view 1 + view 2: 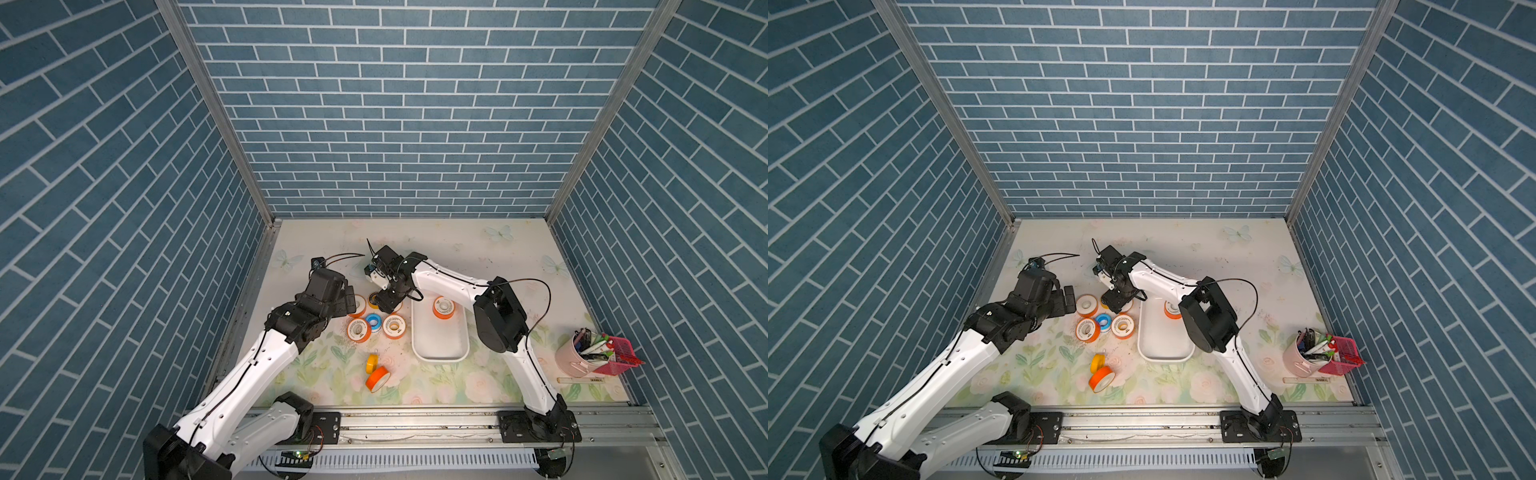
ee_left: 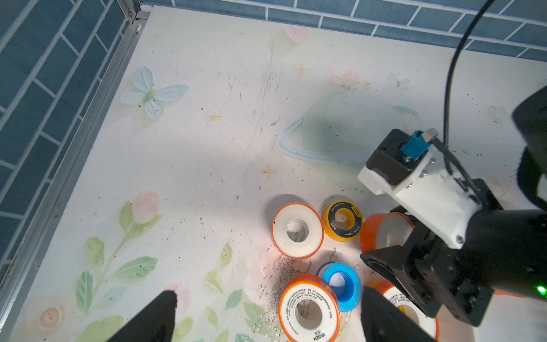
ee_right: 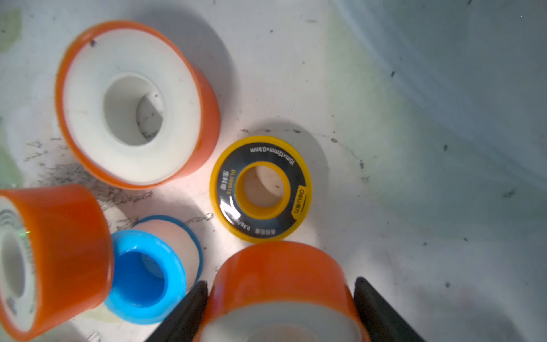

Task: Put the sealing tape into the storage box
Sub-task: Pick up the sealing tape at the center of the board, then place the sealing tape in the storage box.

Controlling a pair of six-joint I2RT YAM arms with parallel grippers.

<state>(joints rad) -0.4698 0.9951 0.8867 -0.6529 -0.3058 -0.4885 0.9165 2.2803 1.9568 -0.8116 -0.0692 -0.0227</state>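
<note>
My right gripper (image 3: 279,284) is shut on an orange sealing tape spool (image 3: 281,278), one finger on each side, low over the table just left of the storage box (image 1: 440,358). The white box holds one orange spool (image 1: 444,307). Loose beside the held spool lie a yellow-and-black spool (image 3: 260,189), a blue one (image 3: 142,278) and a white-faced orange one (image 3: 130,103). My left gripper (image 2: 269,296) stands wide open at the cluster's left, with a labelled orange spool (image 2: 309,311) seen between its fingers. A yellow spool (image 1: 372,362) and an orange spool (image 1: 377,378) lie nearer the front.
A pink pen cup (image 1: 575,357) and a pink mesh basket (image 1: 619,357) stand at the right edge, with a ruler (image 1: 582,379) lying in front of them. Blue brick walls close the table on three sides. The right arm's elbow (image 1: 498,320) hangs beside the box.
</note>
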